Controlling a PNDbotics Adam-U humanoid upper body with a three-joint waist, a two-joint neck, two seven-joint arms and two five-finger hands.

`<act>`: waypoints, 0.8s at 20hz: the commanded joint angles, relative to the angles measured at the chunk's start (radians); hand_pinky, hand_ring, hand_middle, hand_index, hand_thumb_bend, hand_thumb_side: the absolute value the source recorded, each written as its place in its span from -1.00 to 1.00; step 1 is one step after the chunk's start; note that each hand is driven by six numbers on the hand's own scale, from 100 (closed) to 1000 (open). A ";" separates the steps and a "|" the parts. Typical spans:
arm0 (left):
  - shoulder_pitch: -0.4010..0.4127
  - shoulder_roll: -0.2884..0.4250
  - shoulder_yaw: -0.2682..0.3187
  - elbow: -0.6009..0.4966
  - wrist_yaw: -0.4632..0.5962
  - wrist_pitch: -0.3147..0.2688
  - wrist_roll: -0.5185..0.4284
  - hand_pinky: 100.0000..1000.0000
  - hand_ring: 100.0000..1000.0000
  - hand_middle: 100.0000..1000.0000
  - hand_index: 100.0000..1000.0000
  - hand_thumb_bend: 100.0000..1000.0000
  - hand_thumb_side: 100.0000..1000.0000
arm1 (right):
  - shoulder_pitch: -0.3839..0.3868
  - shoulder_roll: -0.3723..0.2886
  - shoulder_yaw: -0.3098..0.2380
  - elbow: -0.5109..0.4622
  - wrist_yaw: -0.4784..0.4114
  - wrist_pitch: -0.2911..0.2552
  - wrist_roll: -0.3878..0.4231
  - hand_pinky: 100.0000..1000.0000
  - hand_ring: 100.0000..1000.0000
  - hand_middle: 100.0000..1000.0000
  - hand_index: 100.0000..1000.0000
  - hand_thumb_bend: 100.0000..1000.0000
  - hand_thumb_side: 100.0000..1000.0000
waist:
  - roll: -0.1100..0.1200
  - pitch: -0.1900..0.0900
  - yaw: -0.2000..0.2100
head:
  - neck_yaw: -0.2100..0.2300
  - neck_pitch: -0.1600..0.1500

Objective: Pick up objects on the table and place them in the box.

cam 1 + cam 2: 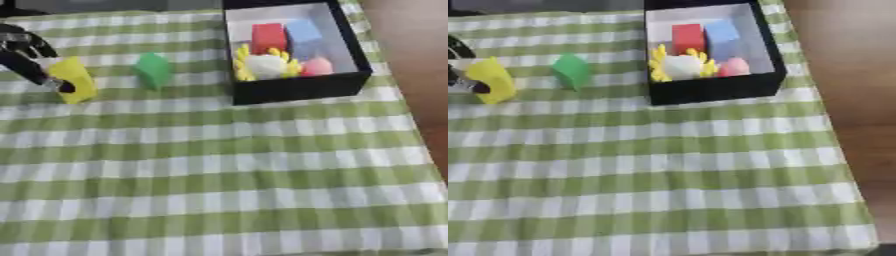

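Observation:
A yellow block (75, 75) stands at the table's far left, with my left hand (21, 56) on it. The thumb lies across the block's front and the curled fingers sit behind its upper left side. A green block (153, 70) stands just right of it, untouched. The black box (297, 90) with a pale inside sits at the back right. It holds a red block (269, 37), a blue block (304, 32), a pink piece (317, 66) and a white and yellow toy (262, 65). My right hand shows in neither view.
A green and white checked cloth (219, 165) covers the table. The table's right edge runs down the view, with brown wooden floor (411, 50) beyond it. A dark strip lies along the far edge.

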 commanded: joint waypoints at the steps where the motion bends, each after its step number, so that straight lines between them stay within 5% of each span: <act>1: -0.011 0.016 0.015 0.001 -0.001 0.003 0.037 0.78 0.83 0.70 0.74 0.20 -0.39 | -0.006 -0.017 -0.015 -0.018 0.004 0.000 -0.001 0.82 0.40 0.10 0.50 -1.00 -0.62 | -0.017 -0.016 -0.001 | 0.004 -0.010; 12: -0.003 0.001 0.016 0.023 0.069 0.008 0.098 0.64 0.63 0.52 0.63 -0.03 -0.58 | -0.002 -0.013 -0.016 -0.018 0.006 0.002 -0.001 0.82 0.40 0.10 0.50 -1.00 -0.59 | -0.025 -0.005 -0.005 | 0.007 -0.011; 15: -0.002 0.001 0.016 0.022 0.072 0.013 0.103 0.46 0.37 0.24 0.38 -0.52 -1.00 | 0.000 -0.012 -0.016 -0.018 0.006 0.002 0.000 0.82 0.40 0.10 0.50 -1.00 -0.59 | -0.026 -0.004 -0.004 | 0.007 -0.010; 16: -0.003 0.002 0.017 0.018 0.072 0.021 0.110 0.41 0.29 0.15 0.30 -0.63 -1.00 | 0.000 -0.012 -0.016 -0.018 0.006 0.002 -0.001 0.82 0.40 0.10 0.50 -1.00 -0.58 | -0.026 -0.005 -0.004 | 0.006 -0.009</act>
